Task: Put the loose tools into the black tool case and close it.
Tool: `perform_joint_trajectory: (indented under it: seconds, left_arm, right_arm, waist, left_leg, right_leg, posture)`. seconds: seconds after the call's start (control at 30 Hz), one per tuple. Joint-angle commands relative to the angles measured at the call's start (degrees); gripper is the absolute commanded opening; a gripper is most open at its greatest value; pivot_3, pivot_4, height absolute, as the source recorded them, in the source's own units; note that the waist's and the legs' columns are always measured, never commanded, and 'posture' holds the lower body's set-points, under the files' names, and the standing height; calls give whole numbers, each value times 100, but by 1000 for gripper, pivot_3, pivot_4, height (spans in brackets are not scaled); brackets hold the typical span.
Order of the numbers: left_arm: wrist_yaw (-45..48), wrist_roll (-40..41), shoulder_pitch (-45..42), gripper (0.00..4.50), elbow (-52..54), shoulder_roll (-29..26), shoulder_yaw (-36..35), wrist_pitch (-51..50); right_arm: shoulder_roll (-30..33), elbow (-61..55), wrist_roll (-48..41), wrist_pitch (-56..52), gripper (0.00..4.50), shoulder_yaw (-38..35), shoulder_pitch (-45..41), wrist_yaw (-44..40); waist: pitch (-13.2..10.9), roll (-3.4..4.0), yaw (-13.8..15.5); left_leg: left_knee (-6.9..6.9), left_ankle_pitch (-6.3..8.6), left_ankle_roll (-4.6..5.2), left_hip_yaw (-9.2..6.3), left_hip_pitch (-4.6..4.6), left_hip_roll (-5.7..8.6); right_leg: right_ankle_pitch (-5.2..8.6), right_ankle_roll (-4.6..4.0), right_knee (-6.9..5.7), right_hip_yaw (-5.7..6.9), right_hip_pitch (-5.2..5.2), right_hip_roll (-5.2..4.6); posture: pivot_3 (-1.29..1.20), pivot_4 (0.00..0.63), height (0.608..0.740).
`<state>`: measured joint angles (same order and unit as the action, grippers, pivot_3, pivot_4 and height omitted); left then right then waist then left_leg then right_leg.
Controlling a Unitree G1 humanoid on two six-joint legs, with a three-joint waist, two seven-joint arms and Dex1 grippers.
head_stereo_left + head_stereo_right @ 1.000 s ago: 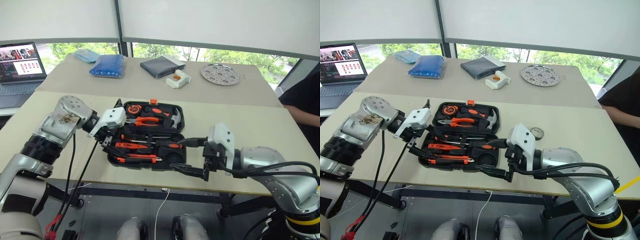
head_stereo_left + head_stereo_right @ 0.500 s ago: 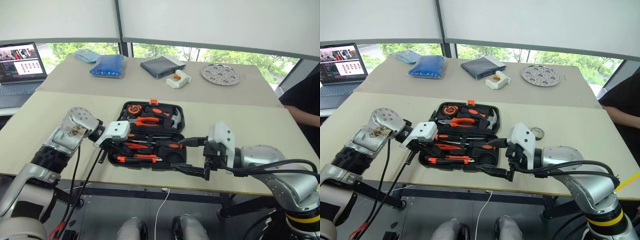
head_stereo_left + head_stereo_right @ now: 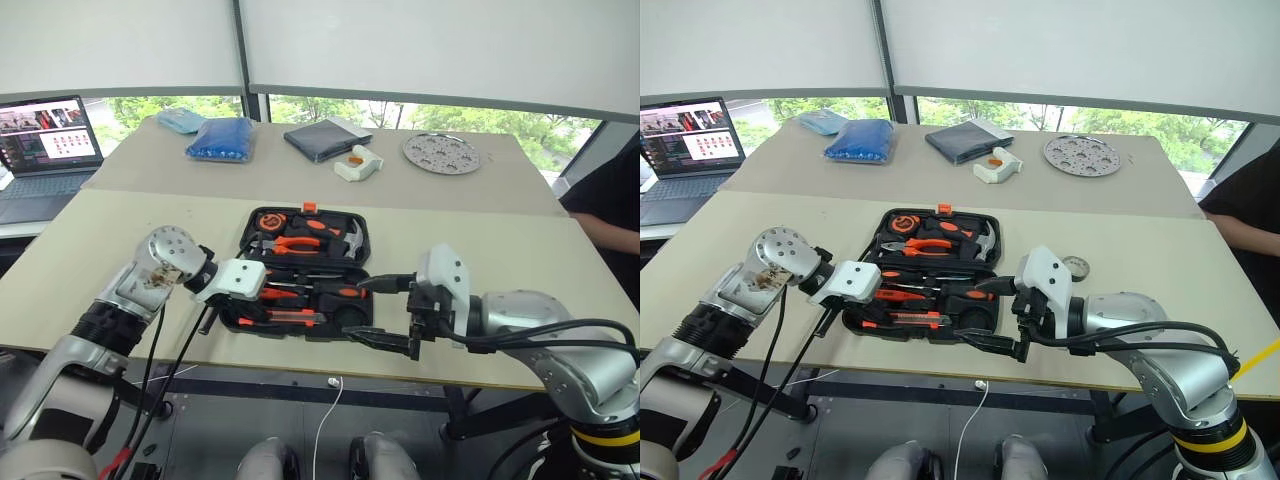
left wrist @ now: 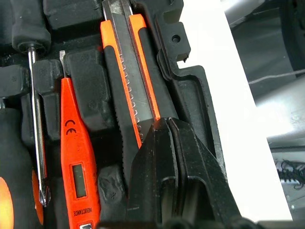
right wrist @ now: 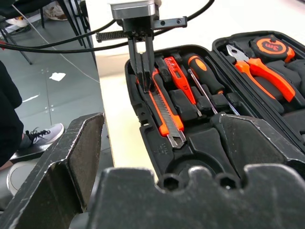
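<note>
Black moulded plastic forms the flat hinged tool case, which lies open on the pale bench between our two arms; its recesses already hold the orange-and-black utility knife, the thin orange tester screwdriver and a black-handled screwdriver, with the orange-handled pliers seated in the far half; we can also make out the small tape roll.

Our left gripper has its fingers shut together, tips down on the handle end of the knife at the case's near-left corner; whether they pinch the knife or only press on it we cannot tell, though we judge they are pressing; our right gripper hangs just beside the case's near-right corner with its fingers spread wide, holding nothing.

We judge the step in hand to be bedding the knife fully into its recess; to do it well we should push straight down along the handle, not sideways, lest the case skid toward the bench edge; the right gripper is well placed to steady the case; only once every tool sits flush should we swing the lid over, since a proud handle could keep the small orange latch from meeting.
</note>
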<state>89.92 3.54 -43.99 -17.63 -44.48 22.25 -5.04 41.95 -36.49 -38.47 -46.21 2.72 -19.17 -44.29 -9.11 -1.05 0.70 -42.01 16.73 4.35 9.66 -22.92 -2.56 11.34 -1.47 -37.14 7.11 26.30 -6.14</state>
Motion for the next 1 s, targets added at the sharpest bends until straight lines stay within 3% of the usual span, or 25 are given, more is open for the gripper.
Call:
perform_joint_trajectory:
  seconds: [0.03, 0.23, 0.4, 0.63, 0.83, 1.0]
  left_arm:
    - [55, 1069, -94, 602, 479, -28, -880, -1274]
    - [-985, 2522, -8, 2638, 1390, 205, -2397, -2735]
    - [-1390, 3280, 411, 4468, 2380, 252, -2656, -3671]
    - [-1585, 2914, 1195, 4468, 3050, -5, -2340, -3290]
    - [-1741, 2874, 1406, 4468, 3157, -168, -2328, -3208]
    - [-1733, 2809, 1523, 4500, 3215, -275, -2290, -3089]
  right_arm:
    - [322, -93, -182, -60, 4500, -650, 219, -49]
    - [933, 698, 74, 111, 4500, -1439, 590, -191]
    - [1021, 2131, 843, 586, 4500, -1006, 82, -222]
    - [446, 4638, 2220, 1358, 4500, 122, -1138, -106]
    - [41, 5804, 2848, 2139, 4500, 525, -1674, -310]
    - [-255, 6549, 3174, 2583, 3106, 608, -2005, -345]
  waist:
    - [-2, -2, 5]
    - [-4, -6, -9]
    - [-5, -6, -54]
    - [-9, -5, -156]
    - [-11, -1, -155]
    - [-12, -1, -156]
  left_leg:
    - [-3, -1, 0, -1, -6, 0]
    - [-19, 5, 11, -8, -30, 10]
    - [-14, 6, 13, -4, -18, 13]
    - [6, -4, -7, 1, 9, 15]
    - [20, -14, -24, 0, 5, 12]
    - [20, -14, -24, 1, 4, 12]
  right_leg:
    - [-1, 0, 0, 0, 4, 1]
    - [11, 20, 8, 0, 8, -2]
    - [16, 30, 12, -2, 1, -2]
    - [15, 27, 4, -11, -9, -4]
    - [23, 10, 3, -9, -1, 1]
    - [23, 11, 4, -7, -2, 0]
  posture:
    - [0, 150, 718]
    - [0, 150, 718]
    - [0, 150, 718]
    - [0, 150, 718]
    - [0, 150, 718]
    - [0, 150, 718]
